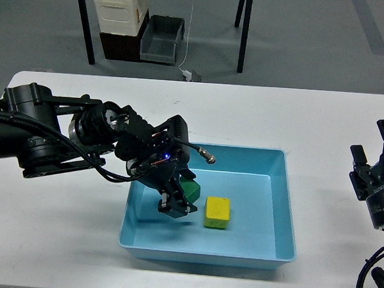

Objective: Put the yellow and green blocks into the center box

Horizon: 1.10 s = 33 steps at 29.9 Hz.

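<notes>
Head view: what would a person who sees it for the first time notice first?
The eye goes first to the light blue box in the middle of the white table, with a bright yellow block on its floor. The big black left arm reaches into the box, and its left pincer holds a green block low, just left of the yellow one. The right pincer waits at the right edge.

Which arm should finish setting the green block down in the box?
Left. Its gripper is inside the blue box at the green block, beside the yellow block; the right gripper sits off at the table's edge.
</notes>
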Available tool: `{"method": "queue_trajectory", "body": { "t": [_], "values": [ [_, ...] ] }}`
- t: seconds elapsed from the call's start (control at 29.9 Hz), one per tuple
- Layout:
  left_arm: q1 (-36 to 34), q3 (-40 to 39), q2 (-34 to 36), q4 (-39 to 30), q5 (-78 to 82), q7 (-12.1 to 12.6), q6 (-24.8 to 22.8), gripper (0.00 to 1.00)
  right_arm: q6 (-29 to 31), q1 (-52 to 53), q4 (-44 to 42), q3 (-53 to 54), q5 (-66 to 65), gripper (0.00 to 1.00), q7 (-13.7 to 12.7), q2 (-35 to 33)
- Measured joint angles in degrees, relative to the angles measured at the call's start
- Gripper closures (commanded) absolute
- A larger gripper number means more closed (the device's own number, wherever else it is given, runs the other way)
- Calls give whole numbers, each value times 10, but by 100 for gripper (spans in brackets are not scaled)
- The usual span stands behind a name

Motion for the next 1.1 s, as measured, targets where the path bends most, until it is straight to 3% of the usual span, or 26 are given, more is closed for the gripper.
{"method": "queue_trajectory", "body": {
  "t": [0.17,0.5,0.8,0.9,1.1],
  "values": [
    [-3,-37,7,-6,-86,0,-8,0,1,3,11,-2,0,0,0,0],
    [56,-212,36,-1,-514,0,-11,0,0,75,8,-3,23,0,-16,0],
    [235,-425,51,-13,-834,0,47,0,5,132,-6,-10,258,0,-55,0],
    [286,-451,57,-24,-944,0,52,0,7,132,-9,-10,324,0,-65,0],
    [377,-474,96,-113,-1188,0,86,0,8,101,-8,-11,390,0,-111,0]
  ]
}}
